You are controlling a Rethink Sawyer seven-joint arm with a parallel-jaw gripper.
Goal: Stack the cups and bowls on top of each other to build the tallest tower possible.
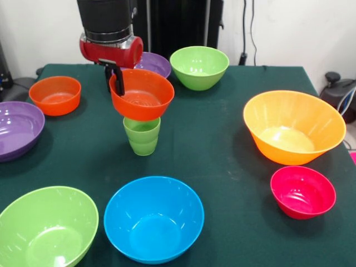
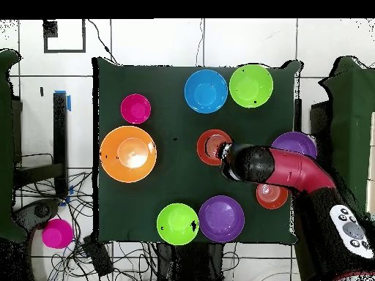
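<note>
A small orange-red bowl (image 1: 142, 94) is held upright just above the light-green cup (image 1: 142, 135) near the table's middle, not yet stacked on it. My gripper (image 1: 115, 77) is shut on that bowl's rim on the side towards the robot, with a black finger (image 1: 118, 78) down over the edge. In the overhead view the bowl (image 2: 213, 146) hides the cup, and the gripper (image 2: 225, 152) is at its edge. Loose bowls: orange-red (image 1: 55, 94), two purple (image 1: 16, 129) (image 1: 154, 63), two lime-green (image 1: 199, 67) (image 1: 47, 228), blue (image 1: 153, 218), large orange (image 1: 293, 127), pink-red (image 1: 303, 192).
The loose bowls ring the dark green table (image 1: 222, 150), with the cup and the held bowl inside the ring. The red arm (image 2: 293, 172) reaches over the orange-red bowl (image 2: 272, 195) and the purple bowl (image 2: 294, 144). A pink bowl (image 2: 57, 233) lies off the table among cables.
</note>
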